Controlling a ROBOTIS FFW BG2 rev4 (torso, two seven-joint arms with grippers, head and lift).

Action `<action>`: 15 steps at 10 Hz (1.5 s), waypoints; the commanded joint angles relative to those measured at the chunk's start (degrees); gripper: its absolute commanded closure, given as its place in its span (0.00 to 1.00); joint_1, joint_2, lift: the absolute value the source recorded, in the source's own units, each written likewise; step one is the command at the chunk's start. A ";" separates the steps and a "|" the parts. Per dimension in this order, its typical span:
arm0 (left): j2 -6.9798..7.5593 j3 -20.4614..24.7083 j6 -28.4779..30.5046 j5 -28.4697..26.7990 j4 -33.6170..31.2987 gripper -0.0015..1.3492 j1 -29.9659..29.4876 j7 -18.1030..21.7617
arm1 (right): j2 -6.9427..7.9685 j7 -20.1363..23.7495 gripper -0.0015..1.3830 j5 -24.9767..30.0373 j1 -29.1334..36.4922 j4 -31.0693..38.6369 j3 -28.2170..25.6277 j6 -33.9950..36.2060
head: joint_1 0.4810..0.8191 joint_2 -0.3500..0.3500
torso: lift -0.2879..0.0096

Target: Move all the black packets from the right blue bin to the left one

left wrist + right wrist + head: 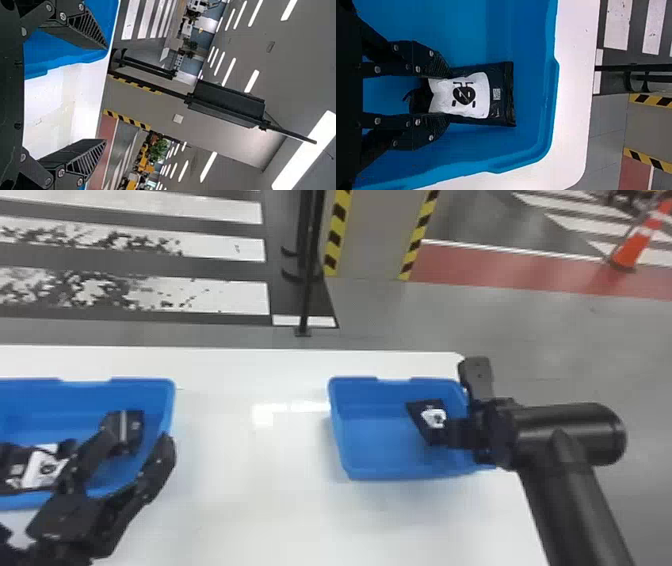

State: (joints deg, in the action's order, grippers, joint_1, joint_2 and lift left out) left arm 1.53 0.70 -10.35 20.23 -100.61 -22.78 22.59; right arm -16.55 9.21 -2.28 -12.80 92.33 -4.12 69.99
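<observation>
Black packet (497, 109) is clamped by its sides in right gripper (448, 95), right blue bin (338, 430), long axis in line with fingers; left gripper (148, 433), fingers apart, is held at left blue bin (171, 400).

Bright indoor light. Left wrist view: ceiling strips (311, 146) overhead, blown out white. Head view: white table (250, 515) very bright, patchy glare beside right blue bin (380, 445), soft shadow below near wall. Right wrist view: bin interior dimmer than tabletop, small glints on black packet (506, 113).
</observation>
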 commanded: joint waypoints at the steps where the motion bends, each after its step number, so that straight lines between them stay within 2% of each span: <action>1: 0.06 0.10 -0.06 0.11 0.00 0.16 0.00 0.00 | -0.06 0.29 0.92 -1.71 0.14 -1.14 0.00 -2.07 | 0.63 0.17 | 0.50; 2: 0.06 0.10 -0.20 0.22 0.00 0.16 -0.14 0.00 | -0.06 1.43 0.92 -3.31 1.13 -0.72 0.00 -5.45 | 0.63 0.18 | 0.50; 3: 0.06 -0.02 -1.05 0.57 0.00 0.16 -0.14 0.00 | -0.06 2.04 0.92 -6.97 3.52 2.52 -0.11 -7.56 | 0.63 0.19 | 0.50; 5: 0.06 -0.02 -1.89 1.02 0.00 0.16 -0.14 0.00 | 0.29 2.22 0.92 -10.97 8.02 10.96 -0.11 -10.93 | 0.63 0.25 | 0.50; 6: -0.03 -0.25 -2.31 1.71 0.00 0.16 -0.14 0.00 | 0.37 3.63 0.92 -13.25 9.85 14.75 0.00 -14.31 | 0.63 0.29 | 0.50; 7: -0.03 -0.36 -3.16 3.08 0.00 0.15 -0.14 0.00 | 0.37 8.11 0.92 -15.88 10.83 14.61 0.69 -23.45 | 0.63 0.33 | 0.50; 8: -0.12 -0.59 -4.70 4.34 0.00 0.15 0.00 -0.35 | -0.06 13.73 0.92 -20.45 9.71 10.39 4.69 -34.56 | 0.63 0.36 | 0.50; 9: -0.21 -1.05 -4.00 5.59 0.00 0.15 0.14 -0.35 | -0.86 16.72 0.92 -25.82 9.14 8.71 10.74 -40.88 | 0.63 0.44 | 0.50; 11: 0.14 -3.22 -3.02 10.96 0.00 0.16 1.41 0.53 | -1.47 19.09 0.92 -29.71 9.42 9.27 18.97 -43.56 | 0.63 0.62 | 0.50; 13: 0.85 -7.33 -5.27 19.08 -1.27 0.16 2.67 1.06 | -2.26 19.18 0.92 -32.22 9.14 9.13 24.57 -43.56 | 0.63 0.71 | 0.50; 15: 1.02 -8.47 -6.11 18.62 -4.36 0.16 3.09 1.14 | -2.61 19.18 0.92 -33.25 7.74 9.13 27.77 -43.56 | 0.63 0.75 | 0.50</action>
State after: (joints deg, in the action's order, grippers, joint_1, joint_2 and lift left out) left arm 2.43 -7.40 -16.08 39.02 -104.44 -19.80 23.73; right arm -19.06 28.39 -35.30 -4.58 101.47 22.73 26.38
